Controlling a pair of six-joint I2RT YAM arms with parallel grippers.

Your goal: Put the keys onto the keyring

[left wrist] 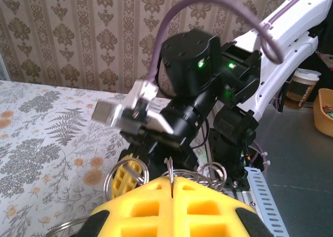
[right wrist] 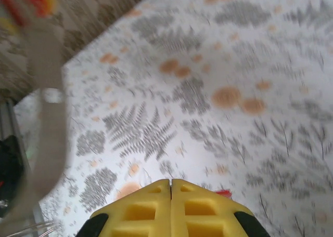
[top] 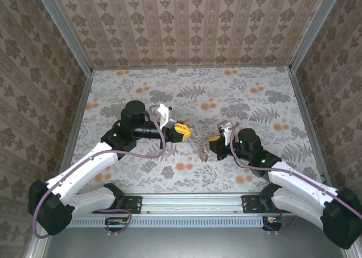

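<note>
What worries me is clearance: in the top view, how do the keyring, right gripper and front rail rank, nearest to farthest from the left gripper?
From the left gripper:
1. keyring, at its fingertips, just to the right.
2. right gripper, further right, past the keyring.
3. front rail, at the bottom of the view.

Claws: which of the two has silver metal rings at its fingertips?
The left claw: silver rings stick up from its shut yellow tips. The right claw has a red speck beside its tips instead.

The desk (top: 192,94) with leaves on it
Its top is pale, with grey ferns and orange dots all over. A silver rail (top: 192,204) sits at its near edge.
</note>
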